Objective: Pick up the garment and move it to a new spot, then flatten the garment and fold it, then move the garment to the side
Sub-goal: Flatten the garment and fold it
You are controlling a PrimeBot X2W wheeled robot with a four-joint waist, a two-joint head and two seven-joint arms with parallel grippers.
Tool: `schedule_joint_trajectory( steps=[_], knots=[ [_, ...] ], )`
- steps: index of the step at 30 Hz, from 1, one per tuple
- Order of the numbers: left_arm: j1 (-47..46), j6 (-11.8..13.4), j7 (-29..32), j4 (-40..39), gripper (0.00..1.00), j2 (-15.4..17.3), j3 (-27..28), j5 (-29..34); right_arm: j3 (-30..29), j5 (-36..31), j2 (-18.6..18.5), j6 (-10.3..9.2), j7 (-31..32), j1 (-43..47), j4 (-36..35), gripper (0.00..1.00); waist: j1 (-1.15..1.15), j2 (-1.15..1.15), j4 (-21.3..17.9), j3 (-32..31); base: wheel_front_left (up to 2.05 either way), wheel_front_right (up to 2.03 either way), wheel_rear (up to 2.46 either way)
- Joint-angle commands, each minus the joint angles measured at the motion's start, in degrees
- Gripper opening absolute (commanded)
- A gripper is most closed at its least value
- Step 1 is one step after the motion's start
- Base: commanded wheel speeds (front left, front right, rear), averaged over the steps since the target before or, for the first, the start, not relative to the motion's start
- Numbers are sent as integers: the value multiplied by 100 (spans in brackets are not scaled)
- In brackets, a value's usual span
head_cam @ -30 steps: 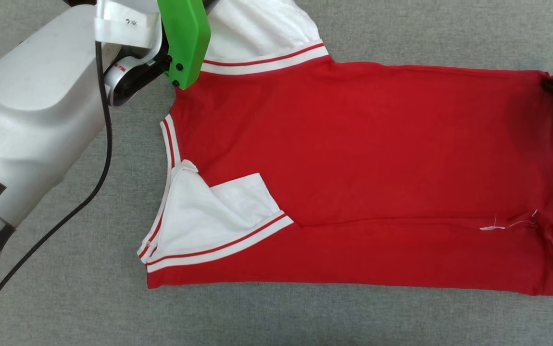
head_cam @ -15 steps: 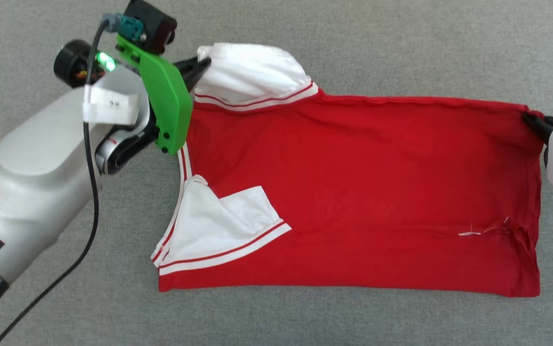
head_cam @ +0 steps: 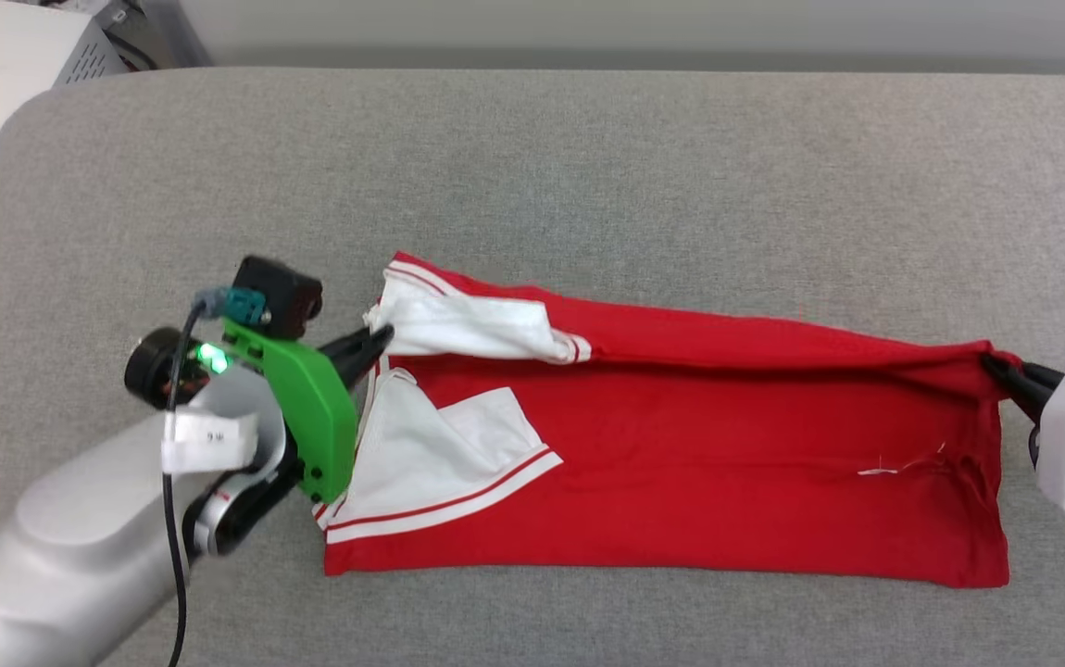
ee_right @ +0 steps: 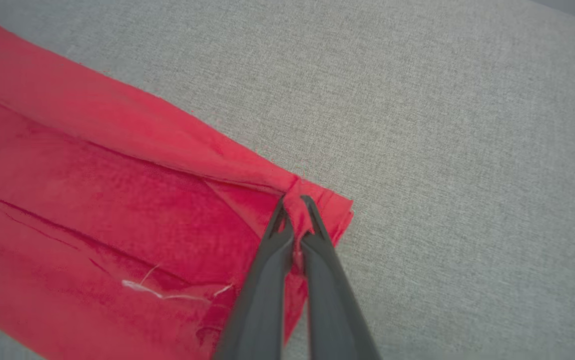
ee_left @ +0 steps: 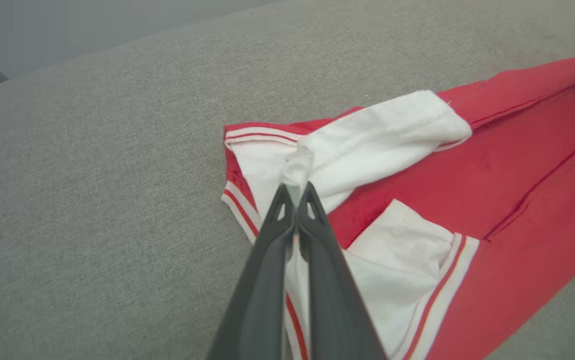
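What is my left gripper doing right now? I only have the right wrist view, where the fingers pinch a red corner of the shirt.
Observer: The left gripper is shut on white fabric of the far sleeve of the garment, at the collar end.
Operator: Anything else folded at that end?
Observer: Yes. The near sleeve lies folded in on the red body, apart from both grippers.

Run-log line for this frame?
step: fold | left claw: shut on garment at white sleeve | right claw: shut on hem corner | under: grey surface
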Motion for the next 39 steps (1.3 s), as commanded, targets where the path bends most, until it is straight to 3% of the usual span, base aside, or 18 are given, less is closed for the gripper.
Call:
schedule_joint_trajectory(
  steps=[1, 13, 27, 28, 29, 30, 34, 39],
  knots=[
    [245, 88, -70, -96, 0, 80, -4, -40, -71, 18, -18, -4, -75, 204, -69, 0, 1, 0, 10, -148, 0, 0, 0],
    [1361, 595, -338, -598, 0, 298, -74, -219, -793, -191, 146, -4, -132, 1728, -754, 0, 1, 0, 28, -399, 0, 0, 0],
    [1781, 646, -387, -293, 0, 113, -105, -311, -1335, -255, 720, -4, 283, 2610, -928, 0, 1, 0, 18, -286, 0, 0, 0],
    [1780, 663, -425, -227, 29, 78, -100, -293, -1351, -276, 751, -4, 286, 2601, -904, 27, 1, 0, 25, -284, 0, 0, 0],
    [1782, 673, -456, -192, 68, 56, -92, -287, -1366, -292, 771, -4, 280, 2593, -893, 47, 1, 0, 28, -288, 0, 0, 0],
    [1780, 708, -536, -136, 100, 18, -73, -256, -1416, -313, 814, -4, 255, 2577, -892, 100, 1, 0, 36, -303, 0, 0, 0],
    [1773, 812, -844, -65, 100, -37, 1, -131, -1604, -326, 835, -4, 157, 2567, -1009, 100, 1, 0, 66, -381, 0, 0, 0],
    [1871, 1198, -1354, -103, 100, -85, 350, 139, -2035, -82, 809, -4, 183, 2662, -1339, 100, 1, 0, 92, -493, 0, 0, 0]
  ],
)
